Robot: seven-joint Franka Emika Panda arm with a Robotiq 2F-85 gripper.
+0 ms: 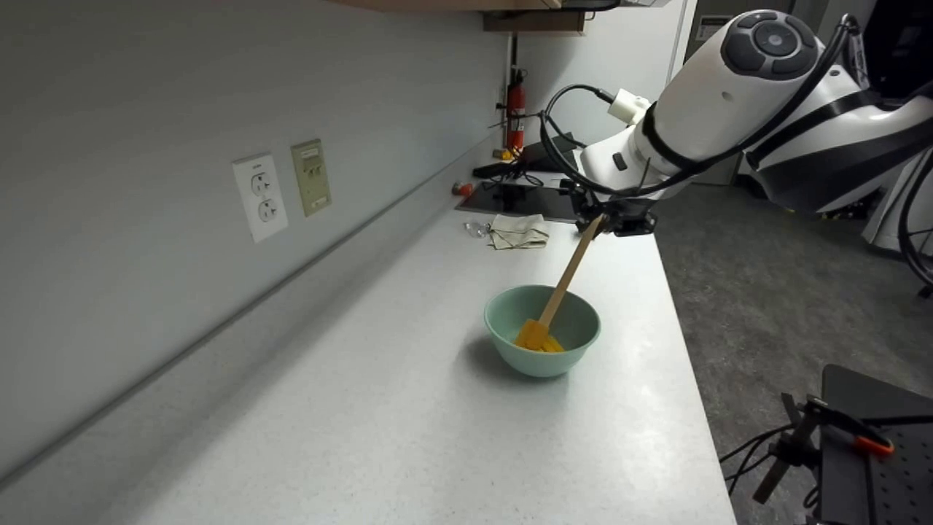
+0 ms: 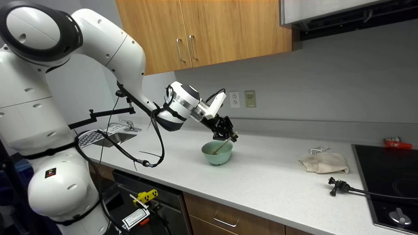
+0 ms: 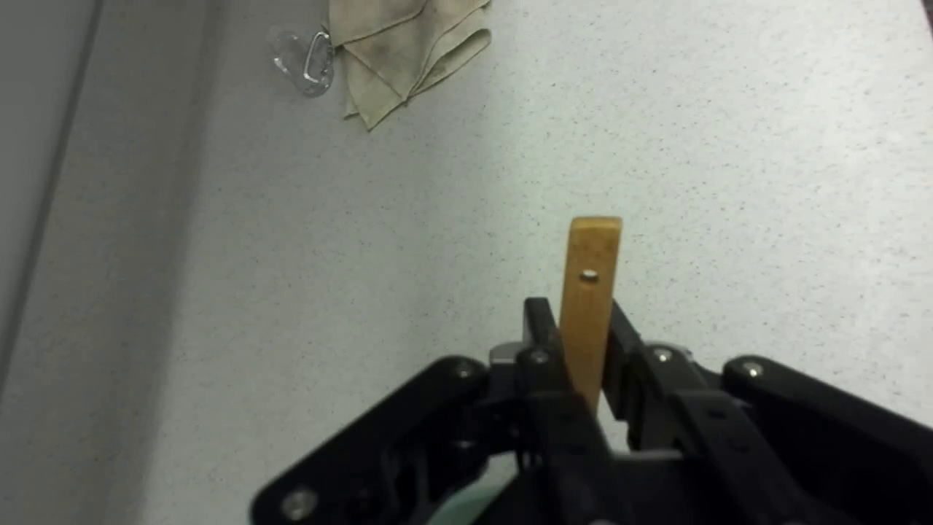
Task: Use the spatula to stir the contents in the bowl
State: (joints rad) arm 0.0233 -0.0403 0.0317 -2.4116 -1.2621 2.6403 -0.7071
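Far left we have the white outlet (image 1: 261, 197), a beige wall plate (image 1: 311, 177) just beside it. On to the worktop (image 1: 350, 394), where a pale cloth (image 1: 519, 233) lies farther back. Into the middle: our pale green bowl (image 1: 536, 364), sitting upright on the worktop, yellow-orange contents (image 1: 552, 344) down at the bottom! And there's the spatula (image 1: 570, 273), tilted, its orange head in the bowl by the contents; whether they touch, we can't tell. Follow the wooden handle up to the right and we reach the gripper (image 3: 583, 328), clamped on it! In the wrist view we see the fingers (image 3: 539, 321) flanking the handle, its holed end poking out beyond them.
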